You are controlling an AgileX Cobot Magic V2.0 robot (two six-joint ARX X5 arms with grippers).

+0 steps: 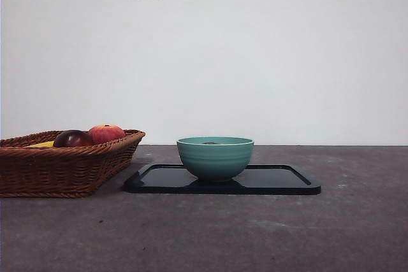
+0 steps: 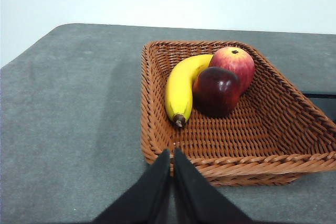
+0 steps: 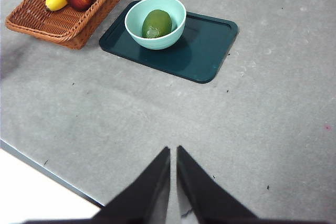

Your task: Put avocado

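The dark green avocado [image 3: 156, 23] lies inside the teal bowl [image 3: 137, 17], which stands on the dark tray [image 3: 205, 51]. In the front view only its top [image 1: 211, 142] peeks over the bowl's rim [image 1: 215, 157]. My right gripper [image 3: 174, 153] is shut and empty, high above the table's near part, well away from the bowl. My left gripper [image 2: 172, 156] is shut and empty, just outside the near rim of the wicker basket [image 2: 157, 129]. Neither gripper shows in the front view.
The wicker basket [image 1: 70, 170] stands left of the tray [image 1: 280, 179] and holds a yellow banana [image 2: 181, 85], a dark red-purple fruit [image 2: 216, 91] and a red-orange fruit [image 2: 233, 62]. The table's edge [image 3: 47, 169] runs near my right gripper.
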